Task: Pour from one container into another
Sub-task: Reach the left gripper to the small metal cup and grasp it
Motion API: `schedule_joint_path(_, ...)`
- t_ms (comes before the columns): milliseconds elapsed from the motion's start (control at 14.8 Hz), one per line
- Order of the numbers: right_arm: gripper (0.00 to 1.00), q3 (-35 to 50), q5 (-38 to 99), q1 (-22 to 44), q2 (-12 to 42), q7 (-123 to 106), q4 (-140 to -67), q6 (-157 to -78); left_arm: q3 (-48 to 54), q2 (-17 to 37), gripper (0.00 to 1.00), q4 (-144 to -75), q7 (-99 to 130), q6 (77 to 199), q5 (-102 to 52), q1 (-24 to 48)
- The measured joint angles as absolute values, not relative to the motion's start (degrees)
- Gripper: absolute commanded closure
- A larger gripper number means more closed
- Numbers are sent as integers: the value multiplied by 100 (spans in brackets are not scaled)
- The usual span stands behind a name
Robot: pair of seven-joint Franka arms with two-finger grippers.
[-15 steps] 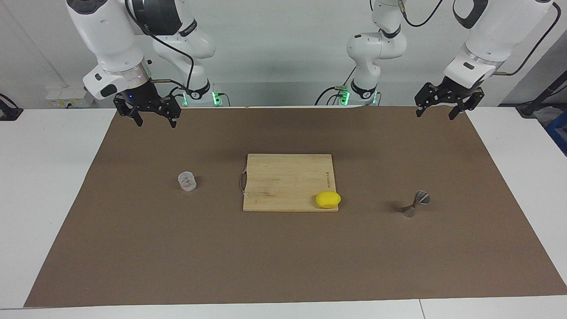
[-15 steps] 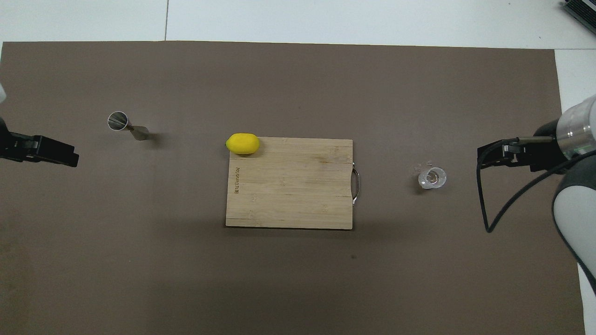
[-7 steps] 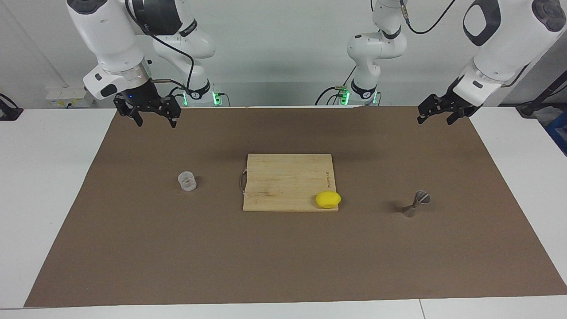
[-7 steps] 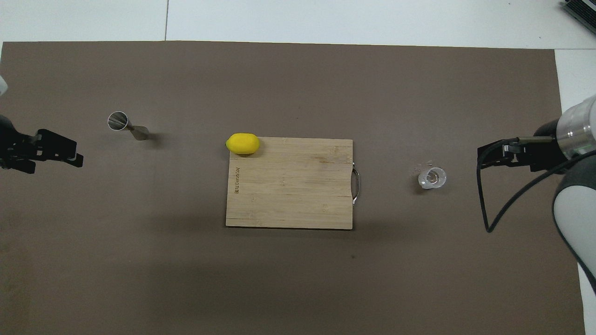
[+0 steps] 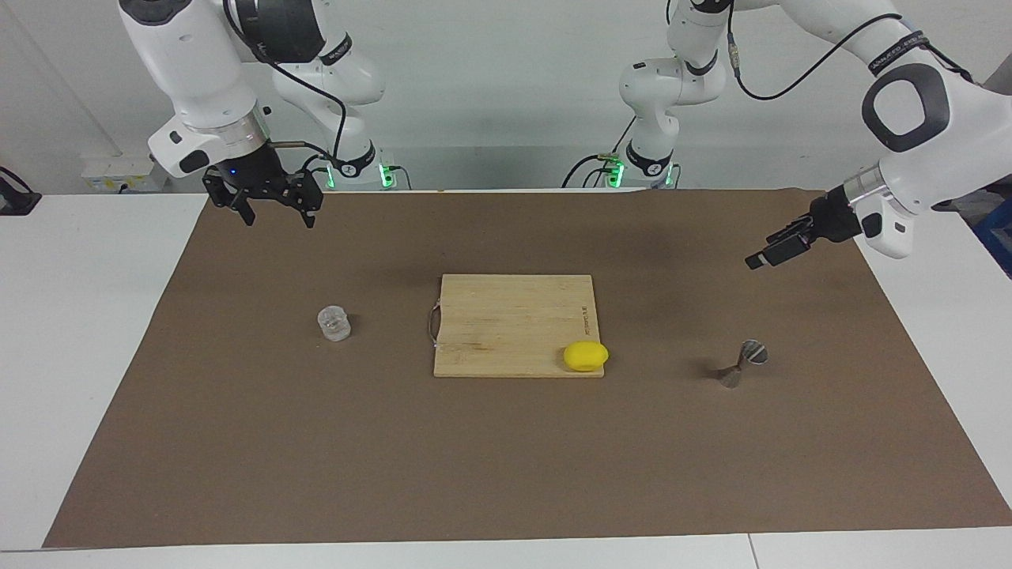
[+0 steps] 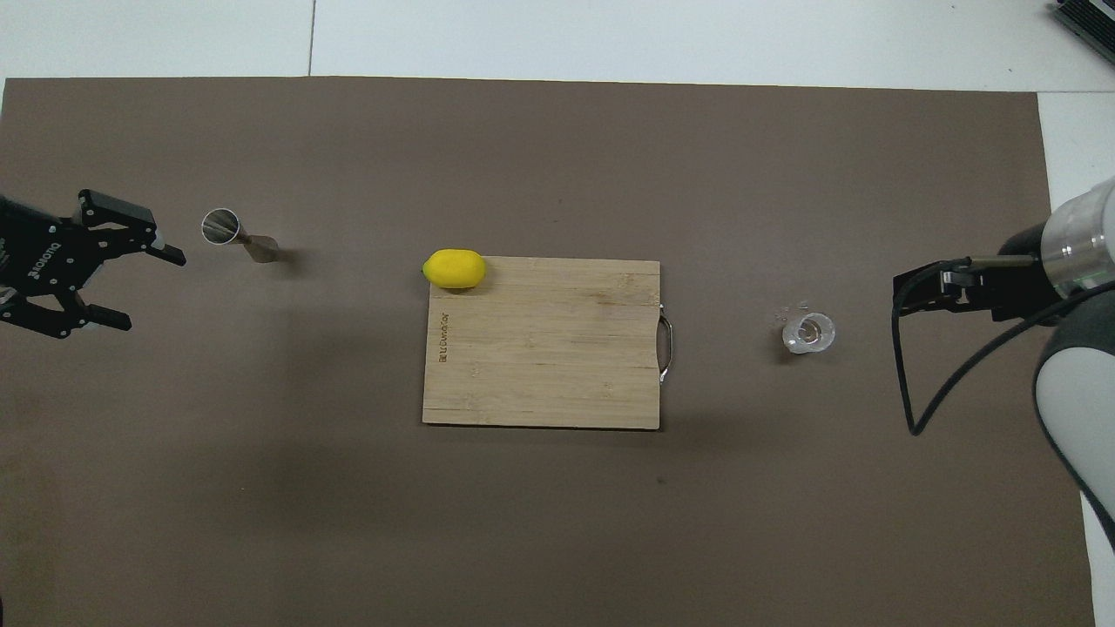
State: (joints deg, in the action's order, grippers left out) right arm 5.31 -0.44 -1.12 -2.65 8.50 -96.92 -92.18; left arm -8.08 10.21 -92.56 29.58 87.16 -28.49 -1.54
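Ribbed clear cup, hourglass metal jigger, wooden board

Table from above, both my grippers up.
My left gripper open near jigger; cup by my right gripper; lemon on board.

We see two white robot arms reaching in over the table. The left gripper hangs in the air with its wrist tipped sideways, its two black fingers spread wide apart and holding nothing. The right gripper points straight down from a bent arm, fingers likewise parted and empty.
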Motion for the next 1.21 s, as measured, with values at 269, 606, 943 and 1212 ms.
schedule_joint_path(269, 0, 531, -44, -112, -265, 850, -9692, -9218, -1069, 1039, 0, -9904, 4439, 9639, -4211, -201)
schedule_joint_path(606, 0, 531, -44, -112, -265, 850, -9692, -9218, -1112, 1050, 0, -10888, 5528, 10465, -5762, -504)
schedule_joint_path(943, 0, 531, -44, -112, -265, 850, -9692, -9218, -1125, 1054, 0, -11622, 5943, 10900, -6887, -802)
schedule_joint_path(1212, 0, 531, -44, -112, -265, 850, -9692, -9218, -1088, 1079, 0, -11964, 6057, 11348, -7782, -783)
